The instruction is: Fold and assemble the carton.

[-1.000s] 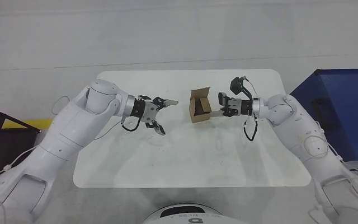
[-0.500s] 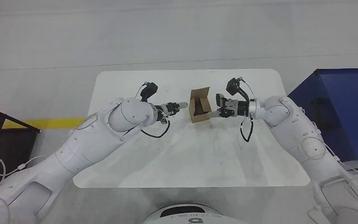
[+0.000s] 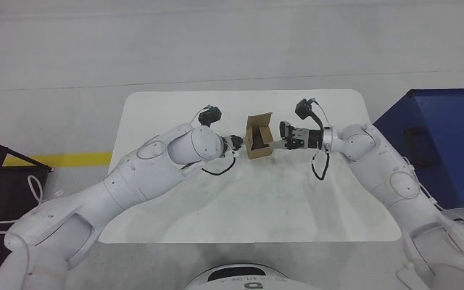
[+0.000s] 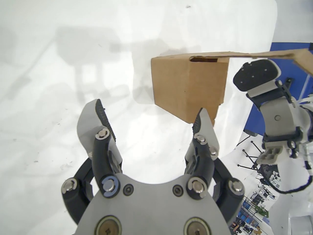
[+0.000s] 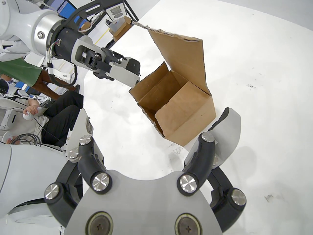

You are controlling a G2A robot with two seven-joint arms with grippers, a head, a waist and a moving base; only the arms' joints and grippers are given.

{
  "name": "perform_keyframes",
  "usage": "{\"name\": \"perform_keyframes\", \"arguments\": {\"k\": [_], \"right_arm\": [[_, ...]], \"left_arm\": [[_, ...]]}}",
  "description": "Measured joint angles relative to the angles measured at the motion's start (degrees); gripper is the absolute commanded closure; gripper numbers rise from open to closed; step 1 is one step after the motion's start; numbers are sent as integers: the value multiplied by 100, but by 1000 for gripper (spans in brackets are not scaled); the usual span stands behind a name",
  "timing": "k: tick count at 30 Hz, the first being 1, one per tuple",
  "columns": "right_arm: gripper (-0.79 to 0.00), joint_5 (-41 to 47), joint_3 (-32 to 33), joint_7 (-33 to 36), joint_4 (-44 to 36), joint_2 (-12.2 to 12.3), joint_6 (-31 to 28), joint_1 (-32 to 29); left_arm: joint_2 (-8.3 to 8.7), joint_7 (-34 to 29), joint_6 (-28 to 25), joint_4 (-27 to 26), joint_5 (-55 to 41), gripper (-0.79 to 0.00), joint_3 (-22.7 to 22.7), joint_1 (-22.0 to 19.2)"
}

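Observation:
A small brown carton [image 3: 259,136] stands upright on the white table [image 3: 217,210], its top open and one long flap [image 5: 181,50] raised. My left gripper [image 3: 236,143] is open at the carton's left side, one fingertip [image 5: 133,74] at the carton's rim corner. In the left wrist view the carton [image 4: 188,86] sits just beyond my open left gripper [image 4: 150,110]. My right gripper [image 3: 280,140] is open at the carton's right side. In the right wrist view the right gripper [image 5: 156,121] faces the carton [image 5: 176,99], with one finger [image 5: 227,121] beside its outer wall.
A blue bin [image 3: 428,123] stands off the table's right end. A dark frame [image 3: 14,170] lies on the floor at the left. The table's near half is bare white surface.
My left arm swung in from the left and its gripper now sits against the carton's left side. The right gripper edged slightly closer. The carton stayed put.

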Motion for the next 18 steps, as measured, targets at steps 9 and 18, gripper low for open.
{"name": "perform_keyframes", "arguments": {"k": [9, 18], "right_arm": [[-785, 462, -455, 436, 558, -246, -78, 459], [-779, 719, -758, 688, 929, -439, -280, 750]], "left_arm": [[-519, 18, 8, 649, -47, -776, 151, -219], [-839, -113, 109, 1081, 81, 0, 210, -333]]}}
